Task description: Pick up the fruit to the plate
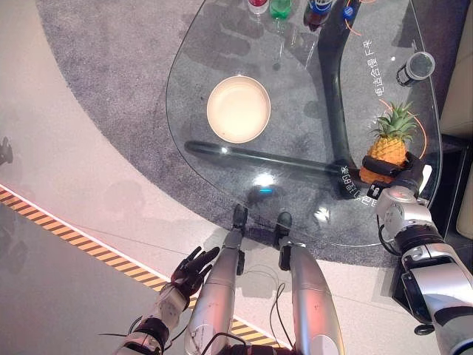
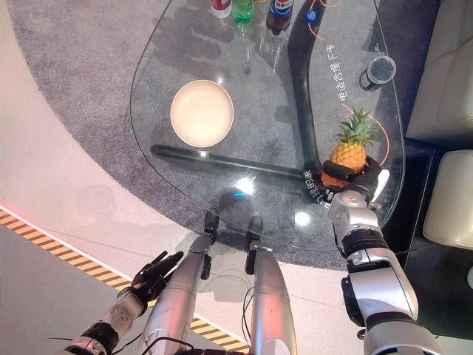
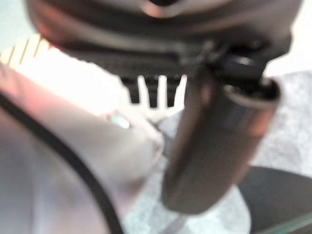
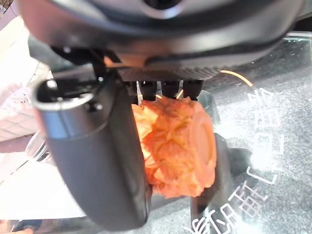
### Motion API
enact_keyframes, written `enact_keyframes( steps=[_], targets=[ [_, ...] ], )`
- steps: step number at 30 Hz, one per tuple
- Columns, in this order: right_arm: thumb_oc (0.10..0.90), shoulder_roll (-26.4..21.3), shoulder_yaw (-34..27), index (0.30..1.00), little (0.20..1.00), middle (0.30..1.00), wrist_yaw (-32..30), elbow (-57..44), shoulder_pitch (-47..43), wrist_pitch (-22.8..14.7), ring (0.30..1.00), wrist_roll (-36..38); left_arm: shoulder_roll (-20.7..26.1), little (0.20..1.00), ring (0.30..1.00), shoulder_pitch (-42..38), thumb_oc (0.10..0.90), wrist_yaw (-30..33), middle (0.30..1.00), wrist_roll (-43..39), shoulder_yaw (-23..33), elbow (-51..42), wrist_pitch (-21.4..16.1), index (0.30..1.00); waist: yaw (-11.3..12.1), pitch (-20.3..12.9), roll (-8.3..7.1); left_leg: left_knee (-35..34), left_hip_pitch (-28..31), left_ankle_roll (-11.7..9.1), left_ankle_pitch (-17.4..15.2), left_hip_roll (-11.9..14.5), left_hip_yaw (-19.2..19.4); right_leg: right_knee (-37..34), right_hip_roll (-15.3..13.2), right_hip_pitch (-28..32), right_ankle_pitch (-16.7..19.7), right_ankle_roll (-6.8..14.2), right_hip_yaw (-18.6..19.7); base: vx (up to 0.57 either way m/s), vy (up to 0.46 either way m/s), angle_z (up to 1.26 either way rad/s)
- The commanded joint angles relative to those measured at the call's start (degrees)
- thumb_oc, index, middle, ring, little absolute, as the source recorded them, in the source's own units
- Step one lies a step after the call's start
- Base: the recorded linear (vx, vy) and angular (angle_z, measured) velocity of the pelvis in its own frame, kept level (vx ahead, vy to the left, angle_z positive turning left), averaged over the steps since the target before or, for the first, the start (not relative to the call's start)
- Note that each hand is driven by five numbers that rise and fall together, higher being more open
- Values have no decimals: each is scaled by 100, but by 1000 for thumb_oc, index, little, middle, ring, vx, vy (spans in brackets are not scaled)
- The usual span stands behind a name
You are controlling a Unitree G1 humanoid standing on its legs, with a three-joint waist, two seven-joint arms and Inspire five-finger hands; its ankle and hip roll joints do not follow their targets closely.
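A pineapple (image 1: 388, 146) with a green crown lies on its side near the right edge of the glass table (image 1: 295, 185). My right hand (image 1: 403, 176) is at its base, with dark fingers (image 1: 378, 166) curled across the fruit's front. In the right wrist view the orange pineapple (image 4: 178, 146) sits between the thumb (image 4: 97, 161) and the fingers behind it. A cream plate (image 1: 238, 109) lies bare on the table's left half, well apart from the fruit. My left hand (image 1: 194, 268) hangs low over the floor, fingers spread and holding nothing.
Several bottles (image 1: 279, 7) stand along the table's far edge. A dark cylindrical cup (image 1: 415, 68) sits at the far right. A pale sofa (image 2: 443, 74) borders the table's right side. Dark table legs (image 1: 336, 96) run beneath the glass.
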Motion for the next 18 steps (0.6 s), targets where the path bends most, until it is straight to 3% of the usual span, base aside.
enact_keyframes(
  steps=[1,6,14,18],
  targets=[
    [100,15,304,300,200,300,517,-132,-81,-151,300,146,111,900,900,243,800,32,900,-326,128,12,-280,900,136,-113,22,855,-122,161,-639,-283,104,-723,26,305,450,296,116,0,0,0],
    [100,129,298,300,200,300,457,-792,248,-482,300,77,203,900,900,295,800,326,900,-862,509,-306,-807,900,82,-113,-19,801,46,125,-659,-259,87,-785,72,489,391,292,147,0,0,0],
    [100,244,236,300,200,300,282,-2084,837,-657,300,-82,301,900,900,48,800,762,900,-958,764,-1038,-1373,900,-49,-113,-105,713,223,115,-608,-241,70,-892,118,703,394,301,177,-6,-13,0],
    [100,410,210,300,200,300,323,-2912,1148,-798,300,-164,312,900,900,-12,800,933,900,-1009,1007,-1287,-1974,900,-145,-113,-154,724,394,109,-661,-228,65,-898,176,893,296,261,233,0,0,0]
  ],
)
